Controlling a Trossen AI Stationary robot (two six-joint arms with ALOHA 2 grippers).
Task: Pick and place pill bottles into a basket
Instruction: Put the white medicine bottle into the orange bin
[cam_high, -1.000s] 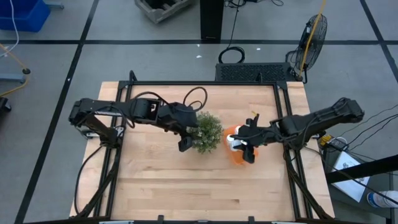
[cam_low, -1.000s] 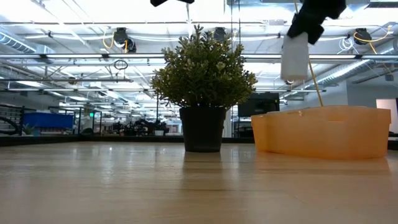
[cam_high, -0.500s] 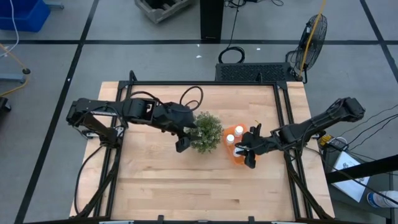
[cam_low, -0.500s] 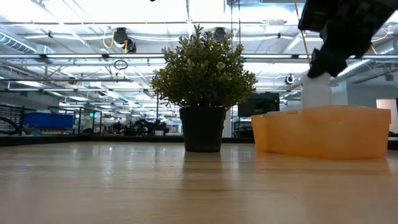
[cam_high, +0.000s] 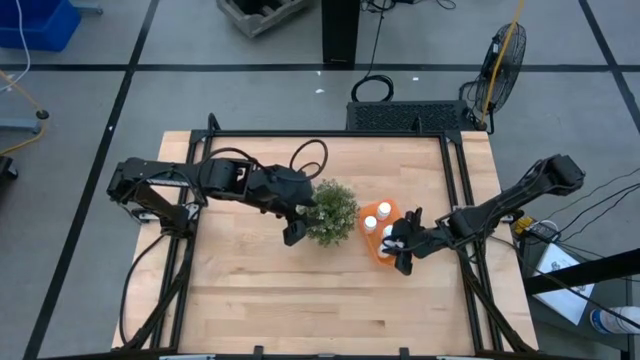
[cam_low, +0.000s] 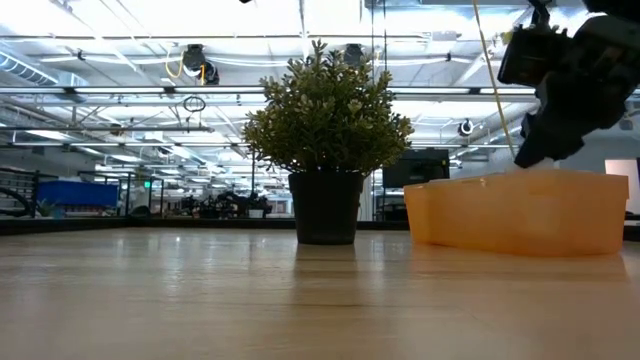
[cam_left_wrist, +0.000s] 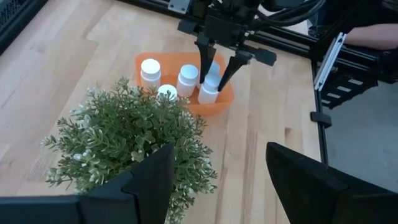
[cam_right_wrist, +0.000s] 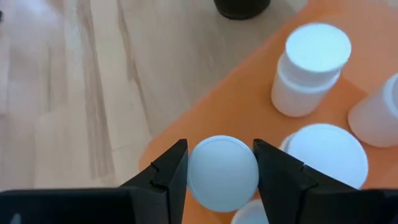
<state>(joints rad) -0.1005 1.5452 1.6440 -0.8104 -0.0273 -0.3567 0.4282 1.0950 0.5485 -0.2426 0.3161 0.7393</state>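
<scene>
The orange basket (cam_high: 377, 250) stands on the table right of the potted plant (cam_high: 331, 211). Several white pill bottles stand in it, such as one at its far end (cam_left_wrist: 150, 71) and another beside it (cam_left_wrist: 187, 78). My right gripper (cam_high: 400, 250) is down over the basket's near end, shut on one pill bottle (cam_right_wrist: 222, 172). In the low view the basket's wall (cam_low: 520, 212) hides that bottle below my right gripper (cam_low: 545, 140). My left gripper (cam_high: 293, 232) hangs open and empty beside the plant's left side. My right gripper pinches the pill bottle's white cap (cam_right_wrist: 211, 174) between its two fingers (cam_right_wrist: 166, 175), one on each side. The fingers come from above, pointing down. The bottle (cam_left_wrist: 208, 92) stands upright inside the basket; whether its base rests on the floor is hidden.
The bushy plant in its black pot (cam_low: 326, 205) stands close to the basket's left wall. Black frame rails (cam_high: 463, 190) run along the table's sides. Bare wood (cam_high: 300, 300) lies toward the near edge.
My right gripper has gone down and a little toward the table's near edge, carrying the pill bottle from high above the basket down into it. In the low view the bottle has sunk behind the basket's wall.
</scene>
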